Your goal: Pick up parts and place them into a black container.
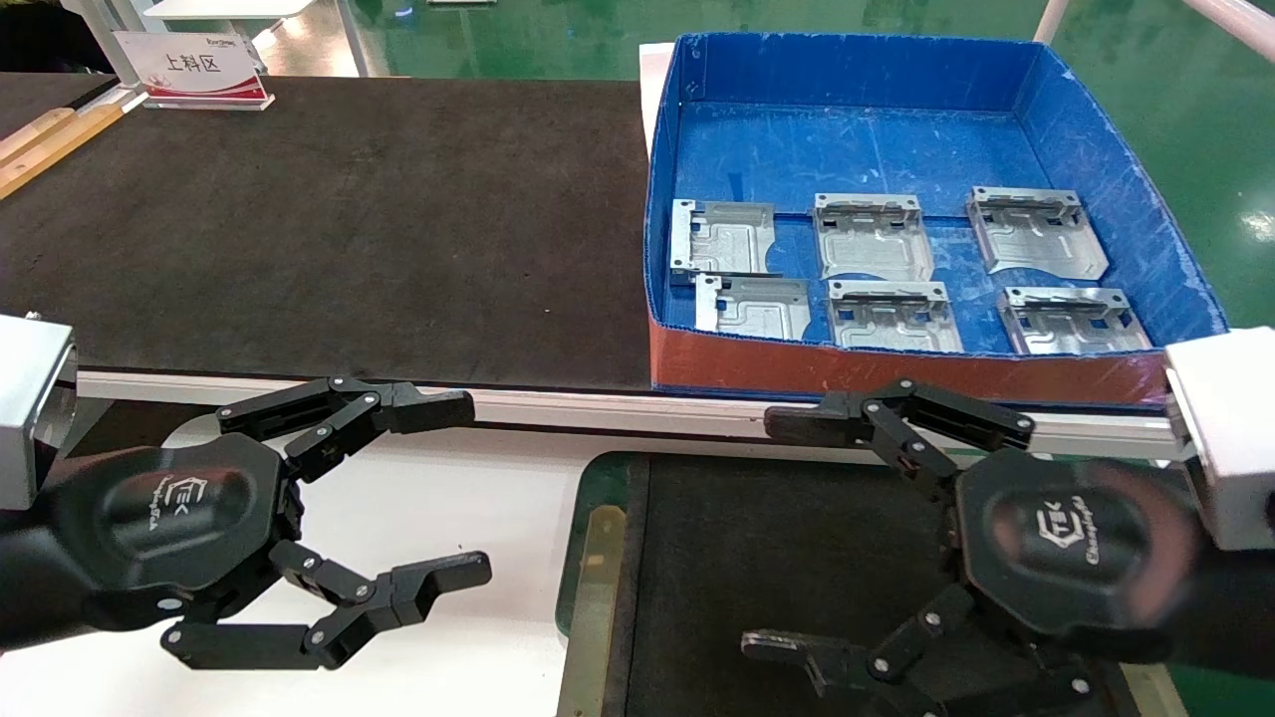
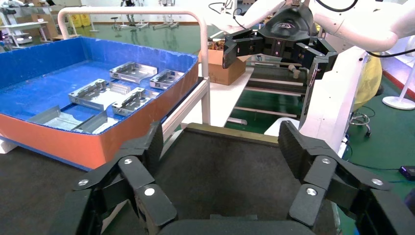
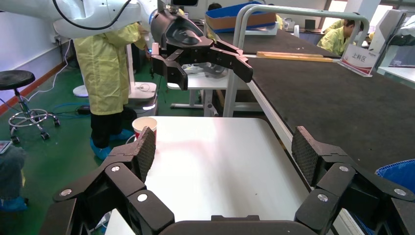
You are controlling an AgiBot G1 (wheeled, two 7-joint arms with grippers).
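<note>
Several silver-grey stamped metal parts (image 1: 872, 236) lie flat in two rows inside a blue box (image 1: 1096, 129); the left wrist view shows the parts (image 2: 98, 93) too. The black container (image 1: 596, 578), a shallow tray with a felt bottom and a dull gold rim, sits in front of me below the box, with nothing in the part that shows. My right gripper (image 1: 762, 535) hovers open over the tray with nothing between its fingers. To the tray's left, above the white table, my left gripper (image 1: 476, 488) is also open and holds nothing. The left wrist view looks across the tray's felt (image 2: 225, 171) between open jaws.
The blue box has a red front wall (image 1: 896, 370) and rests on a long black mat-covered table (image 1: 349, 219) behind an aluminium rail (image 1: 618, 410). A sign (image 1: 194, 70) stands at the far left. A paper cup (image 3: 144, 125) sits on the white table (image 3: 220, 161); a person in yellow (image 3: 105, 63) stands beyond.
</note>
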